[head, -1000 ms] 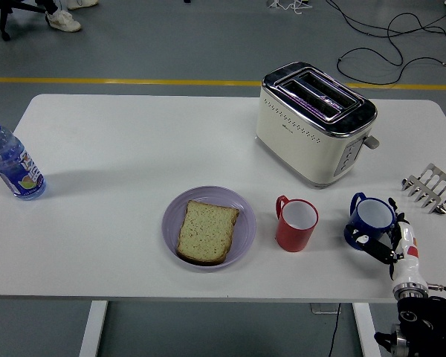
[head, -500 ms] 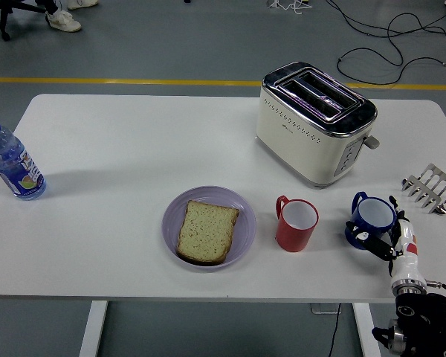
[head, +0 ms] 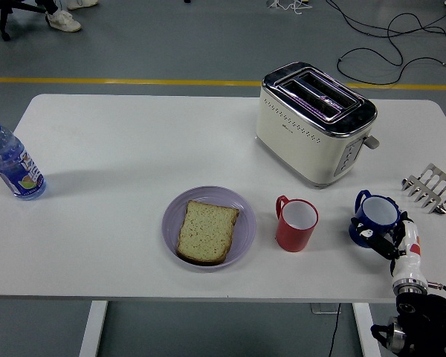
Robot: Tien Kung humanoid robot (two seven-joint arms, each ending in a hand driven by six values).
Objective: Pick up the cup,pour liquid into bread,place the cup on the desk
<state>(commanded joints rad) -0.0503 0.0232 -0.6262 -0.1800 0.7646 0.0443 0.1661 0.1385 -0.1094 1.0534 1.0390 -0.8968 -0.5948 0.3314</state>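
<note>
Gripping blue cup (head: 377, 216) near table's front right edge: right hand (head: 390, 236), black fingers wrapped round cup's lower body, arm entering from lower right corner. Cup upright, handle toward far left. Left: red mug (head: 296, 224), just beside purple plate (head: 244, 239) bearing toast slice (head: 207, 230). Right, further back: metal toast rack (head: 431, 187). Left edge: water bottle (head: 12, 166). Far: cream toaster (head: 314, 123) on white table (head: 134, 149).
</note>
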